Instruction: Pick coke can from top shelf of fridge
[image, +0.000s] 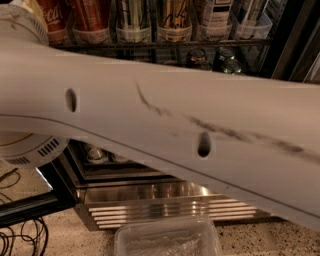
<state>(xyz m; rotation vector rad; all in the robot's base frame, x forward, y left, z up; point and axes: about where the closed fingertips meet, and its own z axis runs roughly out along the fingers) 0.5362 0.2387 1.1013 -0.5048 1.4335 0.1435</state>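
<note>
You can read only one thing: part of the white Coca-Cola script, roughly "oca", on the coke can (53, 17) at upper left. Lettering on the other cans (172, 20) is illegible. The gripper and its jaws are out of frame.

Matt scuffed plastic arm (150, 125), glossy ribbed steel fridge grille (170, 207)

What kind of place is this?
Likely an office pantry or shop corner: a drinks fridge, cans including a coke can, and cables on a speckled floor. The robot's arm fills the view; its pincer is out of sight.
</note>
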